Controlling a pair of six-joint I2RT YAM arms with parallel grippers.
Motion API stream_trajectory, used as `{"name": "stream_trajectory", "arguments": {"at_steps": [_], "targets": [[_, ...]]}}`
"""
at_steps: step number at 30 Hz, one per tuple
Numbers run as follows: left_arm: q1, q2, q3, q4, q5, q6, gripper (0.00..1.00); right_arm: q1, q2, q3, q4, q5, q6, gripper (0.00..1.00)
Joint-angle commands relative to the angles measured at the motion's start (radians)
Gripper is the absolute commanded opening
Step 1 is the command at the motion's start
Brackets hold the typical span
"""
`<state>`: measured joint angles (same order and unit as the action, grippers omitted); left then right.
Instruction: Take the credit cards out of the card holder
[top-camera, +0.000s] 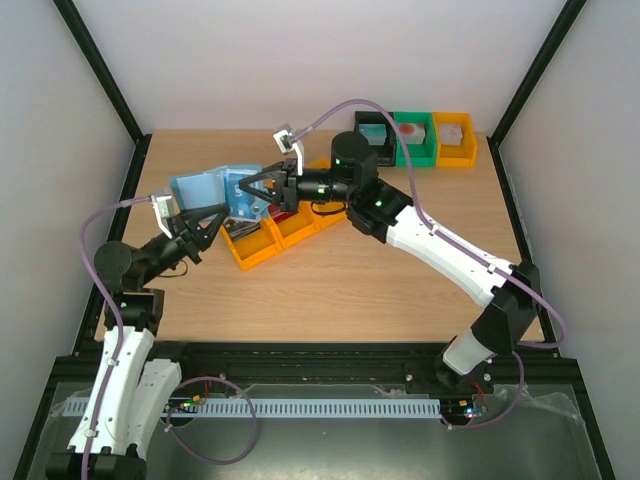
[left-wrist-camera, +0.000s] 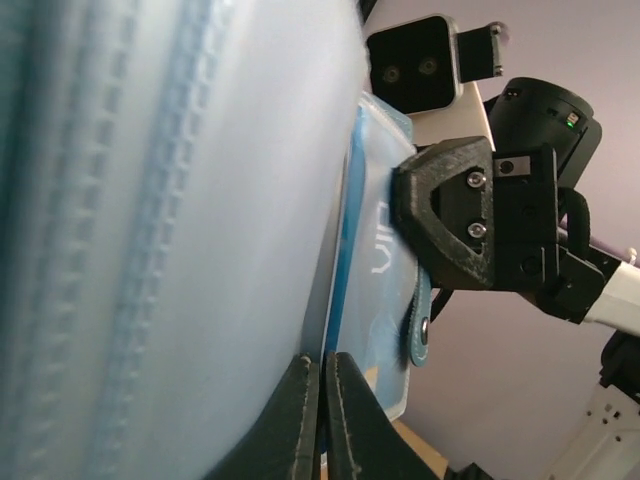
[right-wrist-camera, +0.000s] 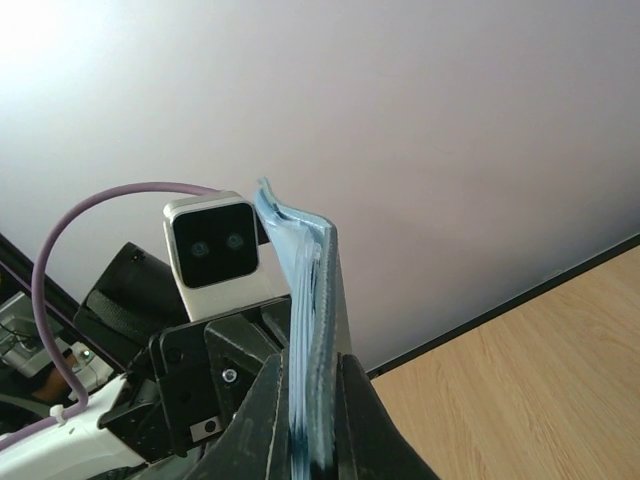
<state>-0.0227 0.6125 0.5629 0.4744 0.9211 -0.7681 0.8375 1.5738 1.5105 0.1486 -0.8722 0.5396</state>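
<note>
The light blue card holder (top-camera: 205, 188) hangs open above the table, held between both grippers. My right gripper (top-camera: 242, 192) is shut on its thick cover and the sleeves beside it, seen edge-on in the right wrist view (right-wrist-camera: 318, 290) between my fingers (right-wrist-camera: 312, 385). My left gripper (top-camera: 226, 214) is shut (left-wrist-camera: 322, 368) on a thin bright blue edge, which looks like the blue card (left-wrist-camera: 346, 250) lying in a clear sleeve. Blurred sleeves of the holder (left-wrist-camera: 180, 200) fill the left of that view. A red sliver (top-camera: 285, 213) shows in the tray below. A dark card shows there too.
A row of orange trays (top-camera: 262, 243) lies on the wooden table under the holder. Black (top-camera: 372, 128), green (top-camera: 414, 142) and orange (top-camera: 455, 140) bins stand at the back right. The right gripper's body (left-wrist-camera: 455, 225) is close to my left fingers.
</note>
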Motion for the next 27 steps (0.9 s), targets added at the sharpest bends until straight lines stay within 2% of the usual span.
{"name": "stream_trajectory", "arguments": {"at_steps": [1,3,10,15,21,27], "targets": [[-0.055,0.005,0.019,0.005,0.141,0.023,0.02,0.055,0.048,0.039,0.105,-0.067,0.008,0.02],[-0.055,0.002,0.021,0.009,0.144,0.022,0.02,0.053,0.046,0.039,0.078,-0.071,-0.014,0.03],[-0.029,-0.006,0.021,0.098,0.102,-0.061,0.02,0.026,0.016,0.015,-0.028,-0.088,-0.065,0.17],[-0.005,-0.014,0.021,0.084,0.071,-0.068,0.02,-0.006,-0.035,-0.034,-0.032,-0.092,-0.060,0.16],[0.012,-0.026,0.025,0.027,0.051,-0.024,0.02,-0.035,-0.063,-0.046,-0.050,-0.132,-0.057,0.22],[0.016,-0.033,0.022,0.004,0.046,0.006,0.02,-0.048,-0.068,-0.046,-0.078,-0.156,-0.062,0.19]]}}
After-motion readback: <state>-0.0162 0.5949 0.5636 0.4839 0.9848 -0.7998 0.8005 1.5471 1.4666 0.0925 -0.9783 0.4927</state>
